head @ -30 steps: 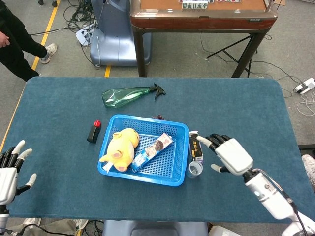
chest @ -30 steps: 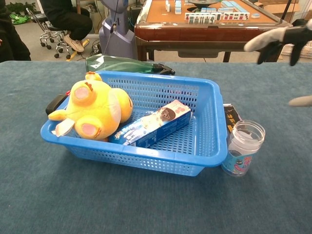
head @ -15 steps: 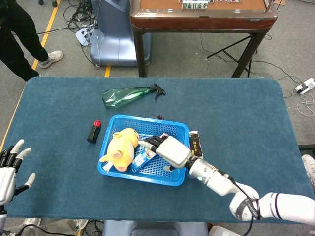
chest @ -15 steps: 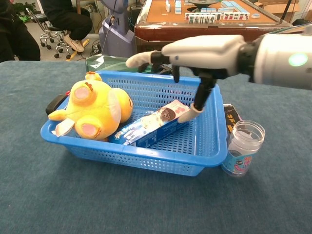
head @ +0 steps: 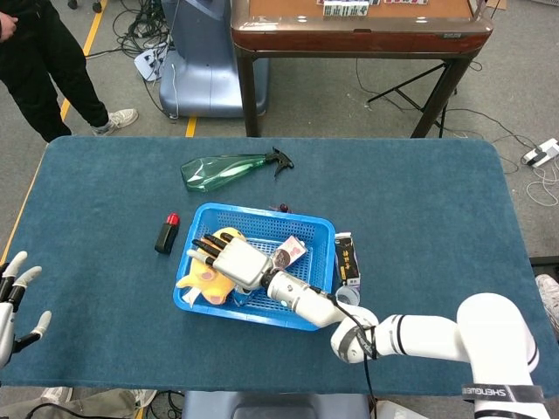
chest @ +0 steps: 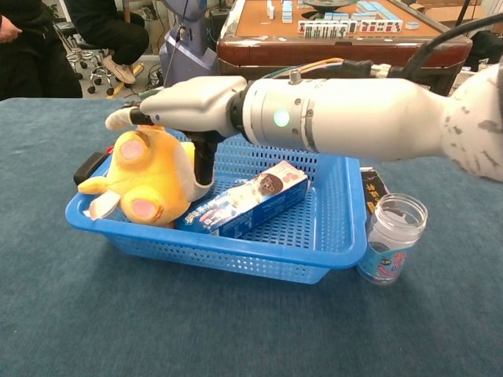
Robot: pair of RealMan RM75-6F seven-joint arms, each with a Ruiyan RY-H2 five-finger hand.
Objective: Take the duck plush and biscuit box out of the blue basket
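Observation:
The blue basket (head: 265, 213) (chest: 236, 255) stands mid-table. In its left half lies the yellow duck plush (head: 199, 273) (chest: 149, 179), and beside it, slanted, the biscuit box (head: 292, 252) (chest: 250, 197). My right hand (head: 231, 260) (chest: 189, 102) hovers over the plush with its fingers spread; the thumb points down along the plush's right side, and the hand holds nothing. It covers much of the plush in the head view. My left hand (head: 14, 297) sits at the table's near left corner, fingers apart and empty.
A green spray bottle (head: 229, 168) lies behind the basket. A black bottle with a red cap (head: 166, 234) lies left of it. A black carton (head: 347, 259) (chest: 374, 188) and a clear jar (chest: 391, 238) sit at its right. A person (head: 44, 61) stands far left.
My right hand has swept left across the basket, from beside the carton, over the biscuit box, to above the duck plush. The left hand has slid slightly further left.

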